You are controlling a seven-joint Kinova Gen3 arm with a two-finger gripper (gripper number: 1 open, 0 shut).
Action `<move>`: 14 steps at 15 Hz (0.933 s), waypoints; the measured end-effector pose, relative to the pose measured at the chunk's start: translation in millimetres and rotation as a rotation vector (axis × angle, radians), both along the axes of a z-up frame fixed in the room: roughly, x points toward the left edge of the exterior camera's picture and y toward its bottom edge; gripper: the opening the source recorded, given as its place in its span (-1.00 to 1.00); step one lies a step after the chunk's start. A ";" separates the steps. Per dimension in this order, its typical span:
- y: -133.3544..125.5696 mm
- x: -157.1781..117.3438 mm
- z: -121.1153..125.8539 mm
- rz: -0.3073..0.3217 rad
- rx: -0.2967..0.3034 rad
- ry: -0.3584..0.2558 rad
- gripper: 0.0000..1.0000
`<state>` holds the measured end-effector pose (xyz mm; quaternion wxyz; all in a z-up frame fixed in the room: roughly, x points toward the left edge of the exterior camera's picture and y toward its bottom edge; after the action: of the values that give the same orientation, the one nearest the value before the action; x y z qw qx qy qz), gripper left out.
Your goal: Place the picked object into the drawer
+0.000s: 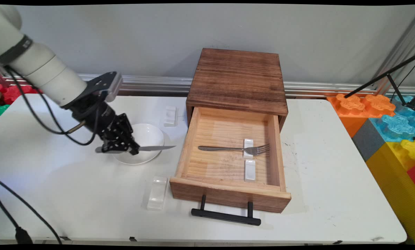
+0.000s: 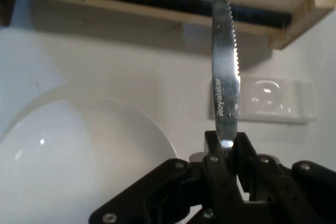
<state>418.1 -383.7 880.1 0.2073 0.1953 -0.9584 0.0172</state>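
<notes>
Pincer is clamping a serrated steel table knife level over the shallow white ceramic bowl, blade pointing toward the open wooden drawer of the dark-topped box. Judging by this, the carrying step is underway. Inside the drawer, a steel fork is lying across one small white rest; another white rest is lying bare.

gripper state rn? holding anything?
Gripper: shut on the knife, held over the white bowl with the blade pointing toward the open drawer.
</notes>
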 end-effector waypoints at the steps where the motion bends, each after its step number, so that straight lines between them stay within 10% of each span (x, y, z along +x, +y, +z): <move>1: -5.0 -4.9 2.8 0.002 0.000 -0.001 -1.00; 14: -67.2 -109.3 32.4 -0.013 0.046 0.015 -1.00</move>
<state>308.8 -451.0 912.4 0.2103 0.1939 -0.9582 -0.0075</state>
